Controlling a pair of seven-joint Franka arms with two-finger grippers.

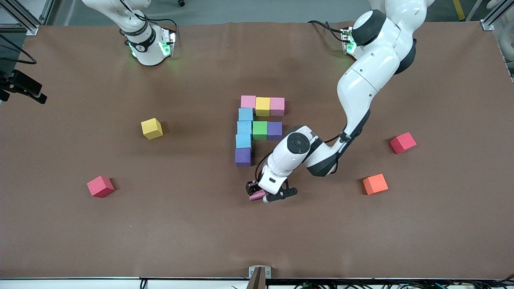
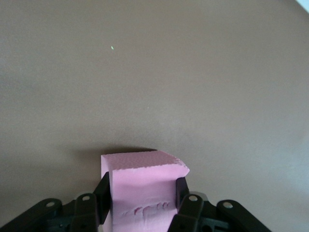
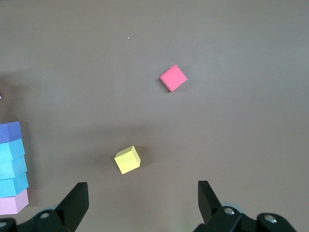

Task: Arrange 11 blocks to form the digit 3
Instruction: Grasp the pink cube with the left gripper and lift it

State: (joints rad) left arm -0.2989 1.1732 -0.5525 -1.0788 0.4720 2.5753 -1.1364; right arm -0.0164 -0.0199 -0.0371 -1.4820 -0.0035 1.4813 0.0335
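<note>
While no writing shows, left claw [image 2: 141,203] (shut) grips pink block [image 2: 142,186].

Left tool [image 1: 263,196] hides most of pink cube [image 1: 257,195]

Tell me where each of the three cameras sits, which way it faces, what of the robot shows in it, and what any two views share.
Front view: high across the table, facing both arms' bases; shows the left gripper shut on a pink block and the partly built digit 3.
Left wrist view: on the left wrist, looking down at the left gripper's fingers clamping the pink block on bare table.
Right wrist view: on the waiting right arm's wrist, looking down past the open right gripper at a loose yellow block and a red cube.
Shared: front and left wrist views both show the pink block.
</note>
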